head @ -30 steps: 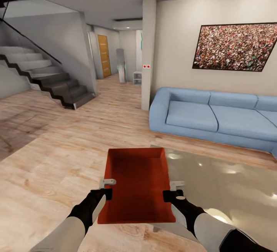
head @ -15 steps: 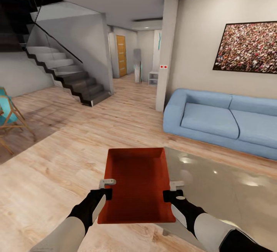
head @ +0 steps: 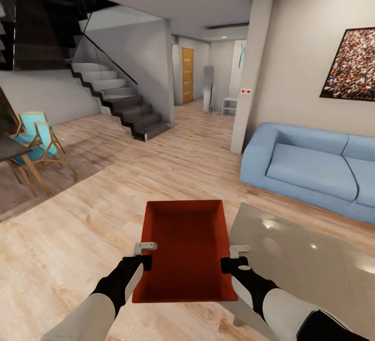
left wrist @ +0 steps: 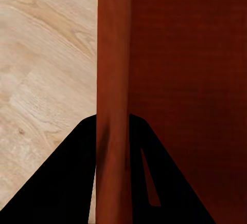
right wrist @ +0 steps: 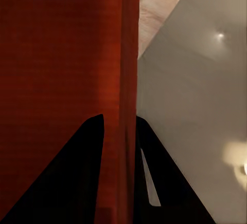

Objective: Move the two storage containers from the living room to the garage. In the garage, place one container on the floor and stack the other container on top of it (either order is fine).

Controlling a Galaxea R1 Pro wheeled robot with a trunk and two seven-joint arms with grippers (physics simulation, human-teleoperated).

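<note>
I hold one orange-red topless storage container level in front of me, above the light wood planks of the living room. My left gripper is shut on its left wall, one black finger on each side. My right gripper is shut on the right wall in the same way. The box is empty inside. The garage is out of view.
A glossy grey low table lies just right of the box. A blue sofa stands at right under a framed picture. Stairs rise at left, with a hallway and orange door beyond. A turquoise chair and dark table edge sit far left.
The whole view has swung left: sofa, picture and pillar slid right, the stairs moved toward the centre, and the turquoise chair came into sight. The container stays in the same grip.
</note>
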